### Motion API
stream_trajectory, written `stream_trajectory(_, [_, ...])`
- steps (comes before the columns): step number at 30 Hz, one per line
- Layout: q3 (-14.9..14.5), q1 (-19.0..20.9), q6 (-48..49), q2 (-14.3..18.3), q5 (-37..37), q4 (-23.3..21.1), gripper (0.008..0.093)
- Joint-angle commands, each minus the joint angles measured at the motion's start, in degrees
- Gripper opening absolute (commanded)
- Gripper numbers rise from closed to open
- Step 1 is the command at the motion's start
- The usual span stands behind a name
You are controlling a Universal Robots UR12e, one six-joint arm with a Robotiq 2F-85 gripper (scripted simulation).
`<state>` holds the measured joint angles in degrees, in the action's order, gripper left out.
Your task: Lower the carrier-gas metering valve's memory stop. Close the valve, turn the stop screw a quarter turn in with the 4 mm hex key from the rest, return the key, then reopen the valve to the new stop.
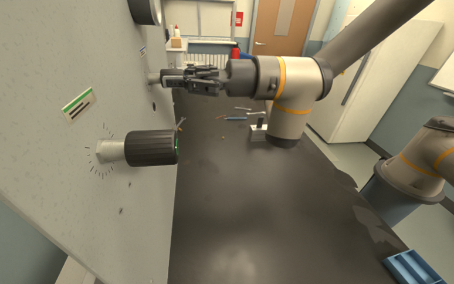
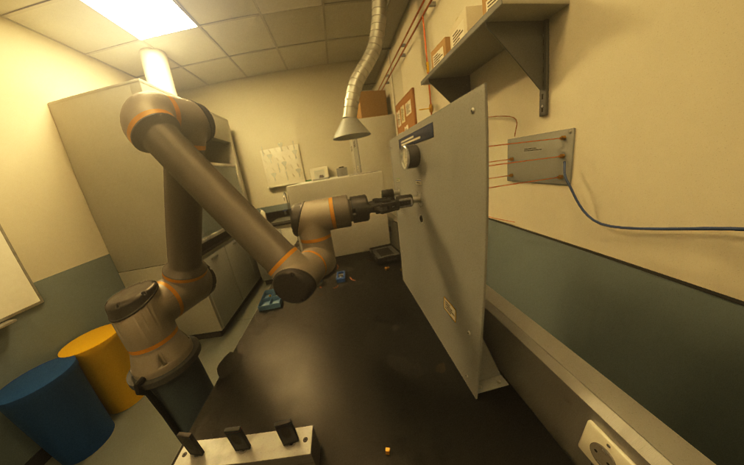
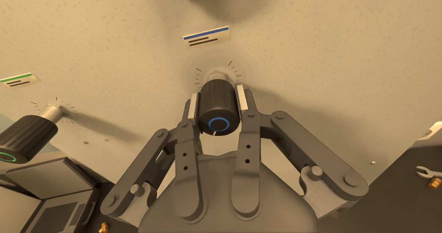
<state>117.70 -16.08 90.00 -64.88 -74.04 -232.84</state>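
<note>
The blue-ringed valve knob (image 3: 218, 108) is largely covered by my fingers from the side camera, where only its stem at the panel (image 1: 153, 78) and part of its dark body show. It is a dark ribbed knob under a blue label (image 3: 206, 37), with tick marks around its base. My gripper (image 3: 216, 100) reaches straight at the panel and is closed around this knob. A small dark hole (image 1: 154, 106) sits in the panel just below the knob. A hex key rest (image 1: 258, 131) stands on the bench with a dark key upright in it.
Behind the work stands the tilted grey panel (image 2: 444, 243), with a gauge (image 2: 410, 156) above and a green-ringed knob (image 1: 150, 148) lower down. Wrenches (image 1: 250, 111) and small parts lie on the dark bench. A blue tray (image 1: 414, 268) sits at its near corner.
</note>
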Motion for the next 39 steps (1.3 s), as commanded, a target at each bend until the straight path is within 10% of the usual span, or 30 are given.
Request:
stream_trajectory(1, [-0.07,0.04,0.0,-0.02,0.08,0.03,0.023])
stream_trajectory(9, [-0.07,0.04,0.0,-0.02,0.08,0.03,0.008])
stream_trajectory(39, [-0.07,0.04,-3.52,-0.02,0.08,0.03,0.008])
